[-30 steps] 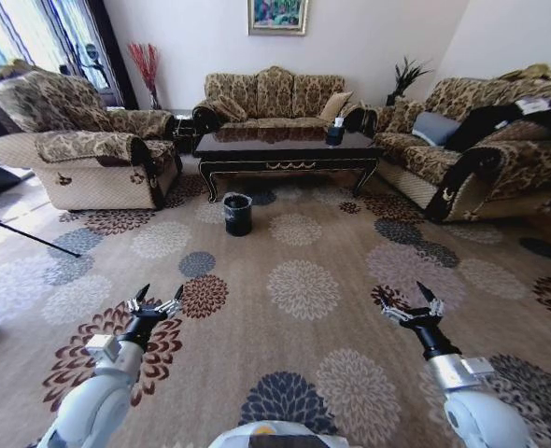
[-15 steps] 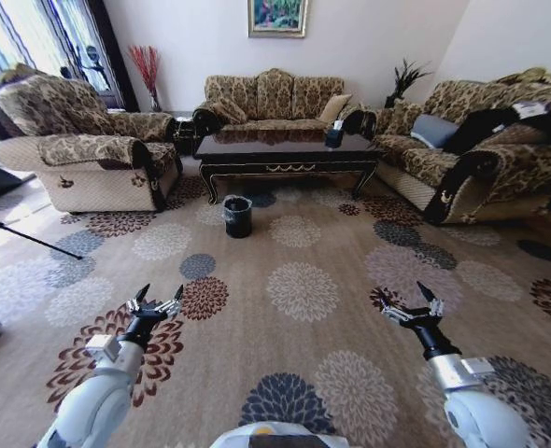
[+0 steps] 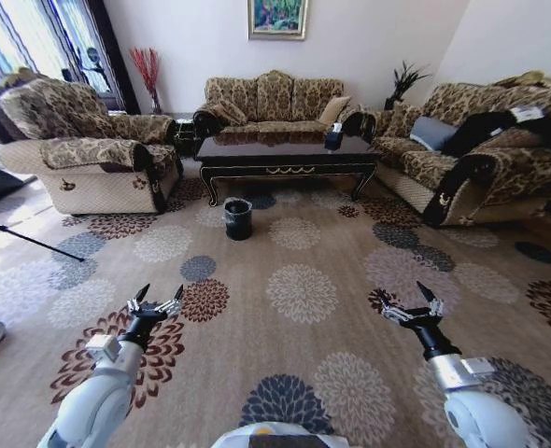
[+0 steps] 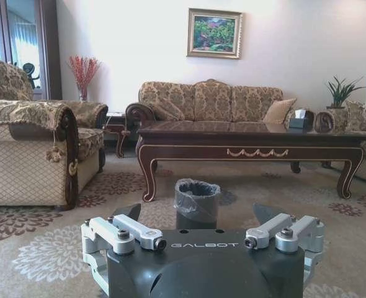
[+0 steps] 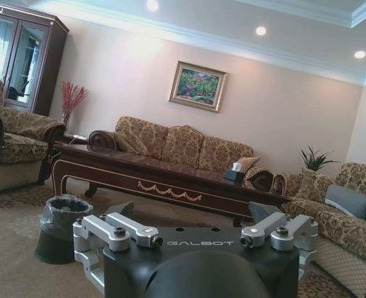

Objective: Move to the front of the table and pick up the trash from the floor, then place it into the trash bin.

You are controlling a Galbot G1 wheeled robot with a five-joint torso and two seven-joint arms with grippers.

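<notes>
Left armchair (image 3: pixel 84 154) stands at the left of the room on the floor (image 3: pixel 299 289), a beige carpet with round floral medallions. Left gripper (image 3: pixel 156 301) is held low over the carpet in the near left of the head view, fingers spread apart and holding nothing; in the left wrist view the same gripper (image 4: pixel 196 214) points at the bin and the table, its two dark fingertips well apart. The trash bin (image 3: pixel 238 217), round and black with a thin plastic liner folded over its rim, stands on the carpet just in front of the table's left front leg; it also appears at (image 4: pixel 196 202) and (image 5: pixel 62 226). The table (image 3: pixel 285 154), dark glossy wood with a gold scroll on its front edge, sits across the far middle of the room, well apart from both grippers. A tissue box (image 3: pixel 335 133) rests on its right end. A sofa (image 3: pixel 271 98) stands behind the table, below a framed picture (image 3: pixel 277 16). No trash can be made out on the carpet at this range. Right gripper (image 3: pixel 416 306) is held low in the near right, fingers likewise spread and empty. A second sofa (image 3: pixel 472 149) lines the right wall.
</notes>
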